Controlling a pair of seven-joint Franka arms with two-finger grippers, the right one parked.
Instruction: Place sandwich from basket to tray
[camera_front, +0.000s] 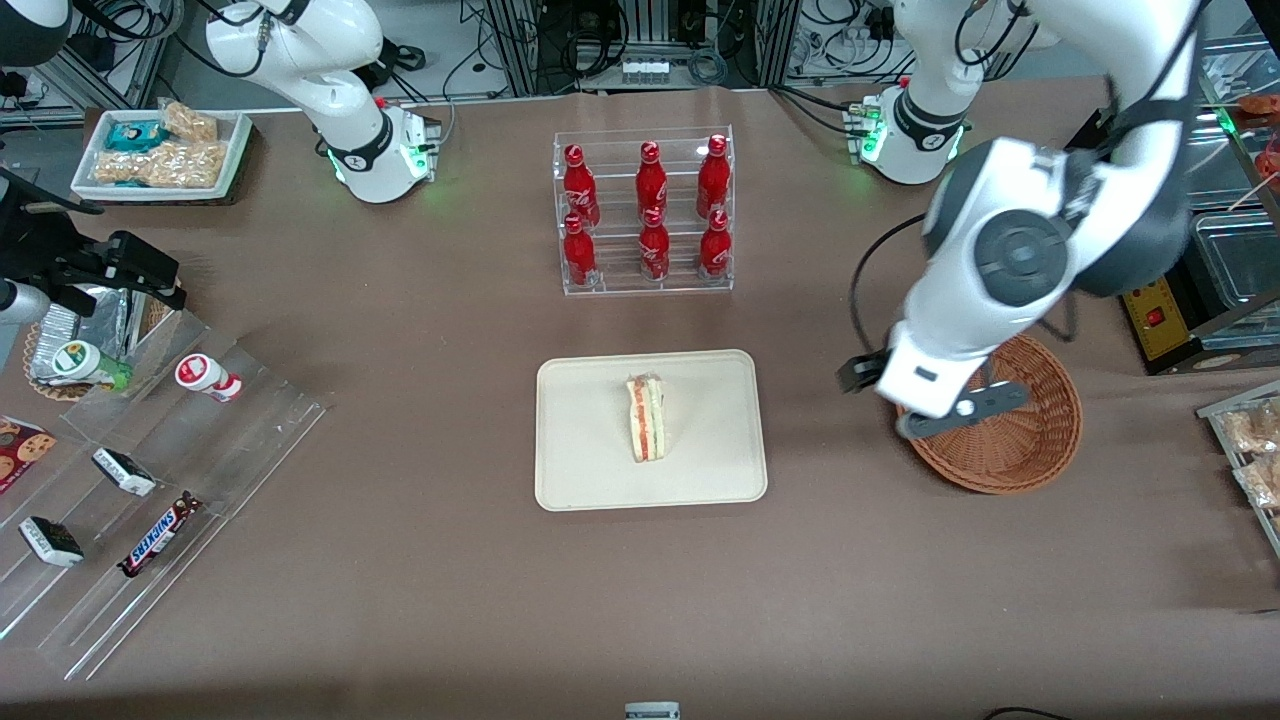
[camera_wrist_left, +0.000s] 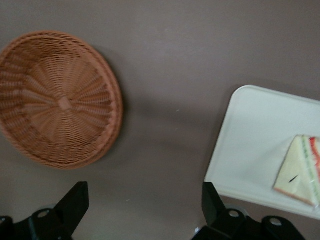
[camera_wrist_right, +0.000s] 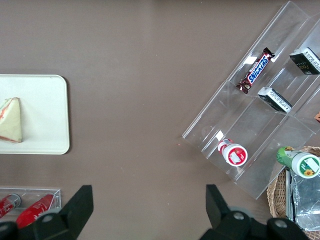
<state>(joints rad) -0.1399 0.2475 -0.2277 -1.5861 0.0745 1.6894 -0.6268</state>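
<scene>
Left gripper (camera_wrist_left: 145, 207): fingers (camera_wrist_left: 74, 202) spread wide apart, nothing between them, touching nothing; bare brown worktop (camera_wrist_left: 170, 55) shows in the gap. Gripper hangs above the worktop between basket (camera_wrist_left: 60, 100) and tray (camera_wrist_left: 255, 150). Wrist view shows the wicker basket's whole inside, with no contents; the front view has that basket (camera_front: 1030, 440) partly covered by the arm, and the gripper (camera_front: 905, 400) sits over its rim on the tray's side, so finger spacing is hard to read there. Sandwich (camera_front: 647, 417) lies on the cream tray (camera_front: 590, 470) near its middle, red and yellow filling edge showing; the wrist view catches only part of it (camera_wrist_left: 299, 172). The front view shows the clear rack of red bottles (camera_front: 645, 210), farther from the camera than the tray, and the stepped acrylic stand with a Snickers bar (camera_front: 160, 533) toward the camera's end.
</scene>
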